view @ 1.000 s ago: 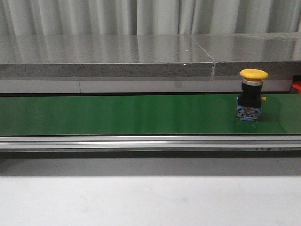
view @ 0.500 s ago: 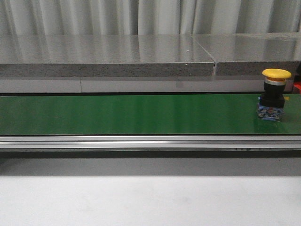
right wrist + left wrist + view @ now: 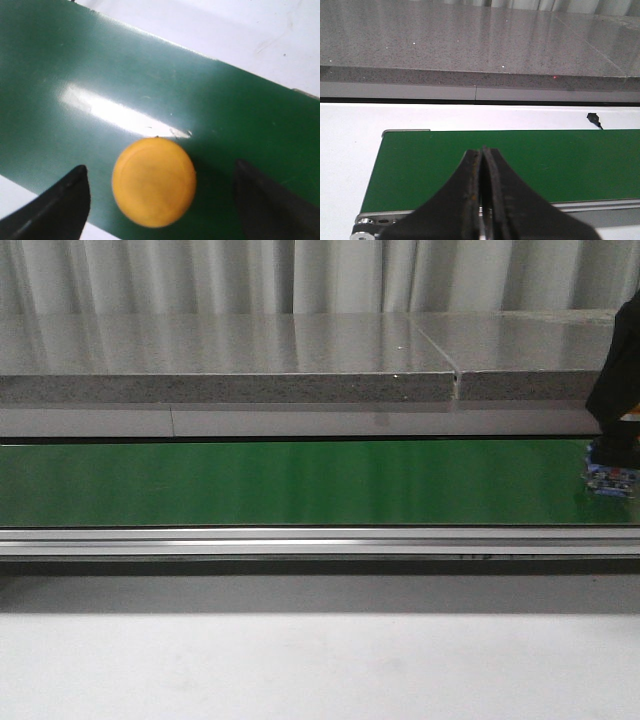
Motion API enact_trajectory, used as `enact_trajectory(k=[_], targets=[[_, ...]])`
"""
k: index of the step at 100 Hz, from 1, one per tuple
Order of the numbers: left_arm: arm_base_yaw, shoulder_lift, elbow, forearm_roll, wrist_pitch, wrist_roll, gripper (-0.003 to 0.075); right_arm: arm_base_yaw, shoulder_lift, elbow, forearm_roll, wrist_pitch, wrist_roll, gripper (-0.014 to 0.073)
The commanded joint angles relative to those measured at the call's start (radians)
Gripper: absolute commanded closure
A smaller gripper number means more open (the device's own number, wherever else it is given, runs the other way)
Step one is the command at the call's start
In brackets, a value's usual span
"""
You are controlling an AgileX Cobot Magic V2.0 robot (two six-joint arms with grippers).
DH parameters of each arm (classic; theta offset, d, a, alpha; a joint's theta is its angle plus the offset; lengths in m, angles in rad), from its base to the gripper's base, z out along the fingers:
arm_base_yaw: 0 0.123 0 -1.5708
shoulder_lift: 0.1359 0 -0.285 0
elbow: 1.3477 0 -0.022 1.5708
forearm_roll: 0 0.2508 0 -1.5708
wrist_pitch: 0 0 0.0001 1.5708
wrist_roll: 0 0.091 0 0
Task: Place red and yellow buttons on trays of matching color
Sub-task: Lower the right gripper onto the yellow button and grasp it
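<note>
Right gripper (image 3: 160,200) hangs with jaws wide, straddling the yellow button (image 3: 154,182) standing on the green conveyor belt (image 3: 300,480), ungrasped. Left gripper (image 3: 482,200) waits over the belt's other end, jaws closed and empty. No trays visible; nothing sorted yet.

belt (image 3: 300,483): glossy dark green | button (image 3: 153,182): plain yellow-orange cap; blue base (image 3: 611,478) | right gripper (image 3: 160,200): black fingers | left gripper (image 3: 482,200): black | slab (image 3: 230,355): speckled grey stone | curtain (image 3: 300,275): pale grey, vertical folds | table (image 3: 300,665): white
</note>
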Motion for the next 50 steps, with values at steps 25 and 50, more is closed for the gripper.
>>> enact_trajectory(k=[25, 50], targets=[[-0.009, 0.008, -0.027, -0.017, -0.07, -0.001, 0.0739, -0.001, 0.011, -0.054, 0.028, -0.044, 0.008, 0.032], [-0.009, 0.008, -0.027, -0.017, -0.07, -0.001, 0.0739, -0.007, 0.008, -0.065, 0.026, -0.014, 0.051, 0.041]])
